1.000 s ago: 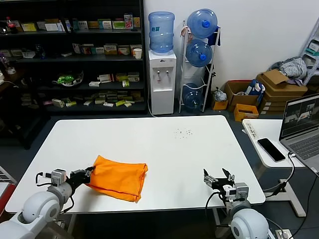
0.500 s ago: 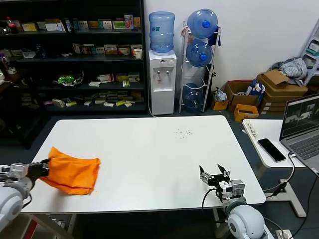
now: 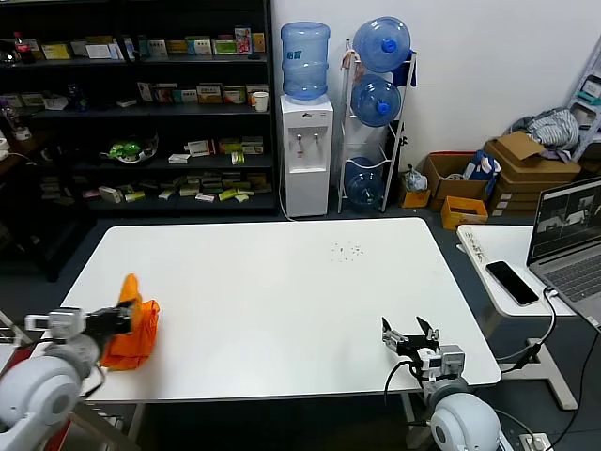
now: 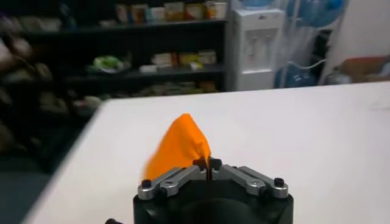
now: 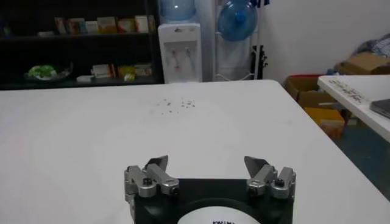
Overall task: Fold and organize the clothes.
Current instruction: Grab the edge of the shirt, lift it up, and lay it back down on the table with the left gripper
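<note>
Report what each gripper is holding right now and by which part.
The left gripper is shut on the orange T-shirt, pinching a bunched fold of cloth at the table's left edge. The right gripper is open and holds nothing.

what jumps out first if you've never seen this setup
The bright orange cotton T-shirt, bunched up at the left edge of the white table, pinched in the left pincer. Next, the right pincer, open and holding nothing near the table's front right corner.
</note>
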You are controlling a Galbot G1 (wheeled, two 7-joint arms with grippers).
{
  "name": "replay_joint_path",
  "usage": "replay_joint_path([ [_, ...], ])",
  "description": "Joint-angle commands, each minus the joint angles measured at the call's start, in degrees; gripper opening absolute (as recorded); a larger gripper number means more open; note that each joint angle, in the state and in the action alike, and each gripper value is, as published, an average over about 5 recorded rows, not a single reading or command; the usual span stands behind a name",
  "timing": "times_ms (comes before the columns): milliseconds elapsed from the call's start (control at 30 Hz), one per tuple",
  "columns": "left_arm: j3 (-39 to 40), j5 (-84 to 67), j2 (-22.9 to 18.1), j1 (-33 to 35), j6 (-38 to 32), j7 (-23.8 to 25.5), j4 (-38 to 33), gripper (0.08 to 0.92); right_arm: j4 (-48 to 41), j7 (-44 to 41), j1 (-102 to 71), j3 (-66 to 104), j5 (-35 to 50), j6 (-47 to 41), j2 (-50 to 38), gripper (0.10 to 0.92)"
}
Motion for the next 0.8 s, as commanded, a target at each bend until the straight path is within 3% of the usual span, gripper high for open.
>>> replay_joint_path([
  [33,43.8,-21.1,-22.7,-34.4,-0.3,-17.2,-0.4,0.102,0.1,1.1,-2.1,2.6,-1.7,-0.6,2.9,0.823],
  [200,47.9,-18.4,-27.6,-38.2,-0.1,-17.7,5.5,0.102,0.9,1.7,-2.1,2.6,-2.1,-1.2,3.9,0.823],
  [500,45.9,-11.4,-26.6,-35.0,0.2,-11.9,8.3,0.104,0.5,-0.2,-1.2,2.4,-2.5,1.2,3.9,0.823],
  [667,36.7,-0.3,-24.7,-29.1,-3.6,0.0,7.9,0.201,0.3,-8.0,-0.9,2.8,-4.9,8.8,3.4,0.823],
  [800,24.1,17.8,-20.9,-15.9,-19.6,16.8,7.1,0.314,0.5,-13.6,-1.7,4.1,-8.5,16.4,3.9,0.823],
])
